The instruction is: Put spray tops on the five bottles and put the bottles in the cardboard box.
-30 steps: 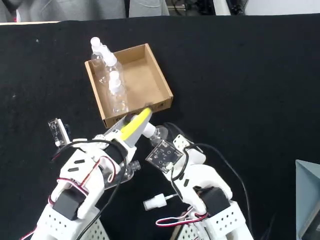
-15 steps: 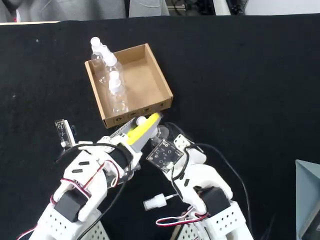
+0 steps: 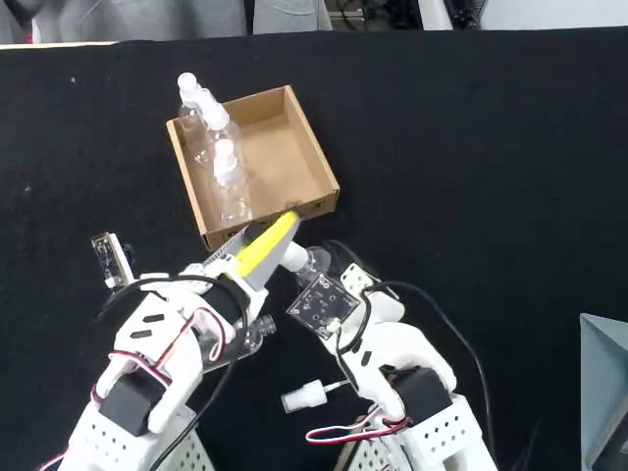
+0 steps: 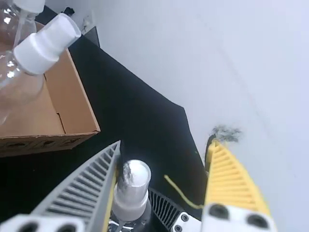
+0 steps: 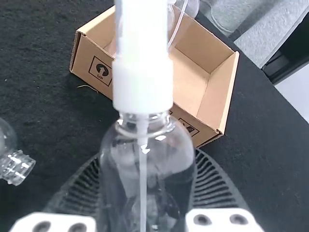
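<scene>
My right gripper is shut on a clear bottle that stands upright with a white spray top on its neck. In the high view this bottle is just in front of the cardboard box. My left gripper is open beside that spray top, which is just outside the fingers, to their right. Three capped bottles lie along the box's left side. An uncapped bottle lies under the left arm, and a loose spray top lies by the right arm's base.
The box's right half holds bare cardboard floor. A grey bin stands at the right edge of the black table. The neck of the uncapped bottle lies close beside my right gripper.
The left gripper swung right over the held bottle's top half a second ago and has come back to where it was a second ago. The right arm has kept still.
</scene>
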Action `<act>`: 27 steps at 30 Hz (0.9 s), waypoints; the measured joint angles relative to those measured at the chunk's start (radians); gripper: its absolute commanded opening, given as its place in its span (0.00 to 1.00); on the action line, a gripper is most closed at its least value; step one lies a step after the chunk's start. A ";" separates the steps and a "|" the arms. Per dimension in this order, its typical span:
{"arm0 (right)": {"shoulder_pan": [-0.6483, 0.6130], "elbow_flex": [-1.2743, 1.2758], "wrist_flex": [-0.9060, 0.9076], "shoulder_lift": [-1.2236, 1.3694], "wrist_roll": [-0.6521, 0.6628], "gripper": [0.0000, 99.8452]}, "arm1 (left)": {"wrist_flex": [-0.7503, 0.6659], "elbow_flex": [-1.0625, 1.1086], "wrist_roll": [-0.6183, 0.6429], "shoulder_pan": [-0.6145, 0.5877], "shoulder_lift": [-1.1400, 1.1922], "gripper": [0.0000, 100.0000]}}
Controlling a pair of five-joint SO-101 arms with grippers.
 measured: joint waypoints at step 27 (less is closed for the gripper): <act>0.000 0.000 -0.043 0.000 -0.121 0.10 | 0.031 -0.003 -0.028 -0.269 0.000 0.26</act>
